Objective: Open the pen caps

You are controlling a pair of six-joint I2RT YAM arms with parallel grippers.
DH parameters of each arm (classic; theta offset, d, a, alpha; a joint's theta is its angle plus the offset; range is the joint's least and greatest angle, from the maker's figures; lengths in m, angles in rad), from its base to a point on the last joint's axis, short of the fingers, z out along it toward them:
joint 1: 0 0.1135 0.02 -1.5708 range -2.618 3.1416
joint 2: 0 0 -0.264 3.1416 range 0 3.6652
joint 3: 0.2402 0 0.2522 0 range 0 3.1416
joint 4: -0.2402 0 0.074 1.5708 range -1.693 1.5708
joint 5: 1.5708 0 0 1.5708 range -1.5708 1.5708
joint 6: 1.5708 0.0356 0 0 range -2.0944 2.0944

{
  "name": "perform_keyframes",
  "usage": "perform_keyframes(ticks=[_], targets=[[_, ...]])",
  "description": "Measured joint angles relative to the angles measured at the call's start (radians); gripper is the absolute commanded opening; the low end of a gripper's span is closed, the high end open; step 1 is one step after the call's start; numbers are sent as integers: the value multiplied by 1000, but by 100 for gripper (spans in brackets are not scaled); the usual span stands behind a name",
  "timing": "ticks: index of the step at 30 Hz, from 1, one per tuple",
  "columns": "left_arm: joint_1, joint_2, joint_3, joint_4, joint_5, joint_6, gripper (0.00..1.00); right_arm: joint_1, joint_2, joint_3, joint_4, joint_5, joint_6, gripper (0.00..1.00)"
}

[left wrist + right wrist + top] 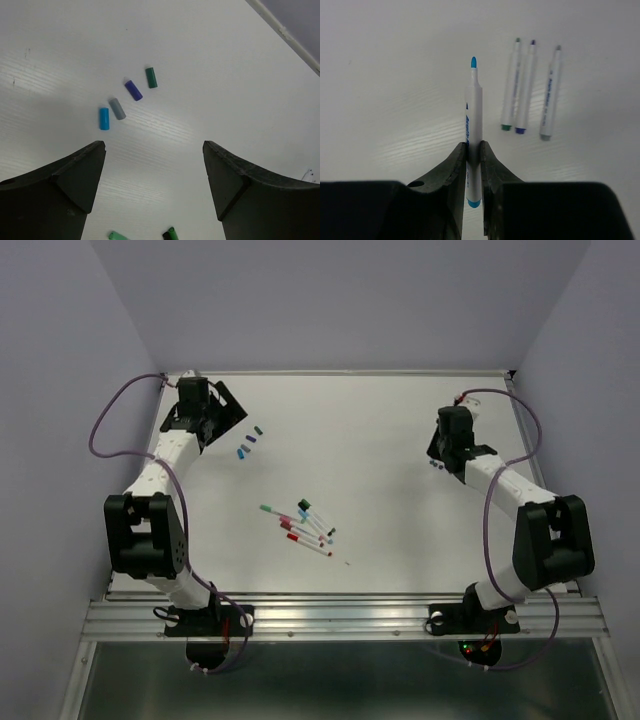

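Right gripper: clamped on a thin white-barrelled marker pen, its light-blue tip bare.
Pen axis: points straight ahead of the jaws, parallel to three uncapped white pens lying just to its right.
Left gripper: jaws wide, holding nothing, above four short plastic caps.
Remaining pens: clustered mid-table between the outstretched arms, probably still capped.

We see a white worktop with a finely ribbed surface that catches soft glare. Pale lavender walls close it in on the left, far and right sides. Along its near edge runs a grooved aluminium rail, with a darker grey panel below. In the left wrist view, small dark specks mark the worktop, and a pale edge strip borders it.
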Motion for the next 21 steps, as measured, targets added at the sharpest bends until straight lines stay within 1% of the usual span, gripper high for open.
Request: perform_keyframes(ticks=[6,11,15,21], targets=[[-19,-33,-19,29,27,37,91,-176,22,-9,-19,75,-2,1],[-33,-32,-30,53,63,61,91,-267,100,-8,-18,78,-8,1],[-34,-31,-30,61,82,72,91,-296,163,-8,-19,67,-23,1],[-34,-30,-30,69,92,80,91,-298,228,-3,-15,40,-45,1]])
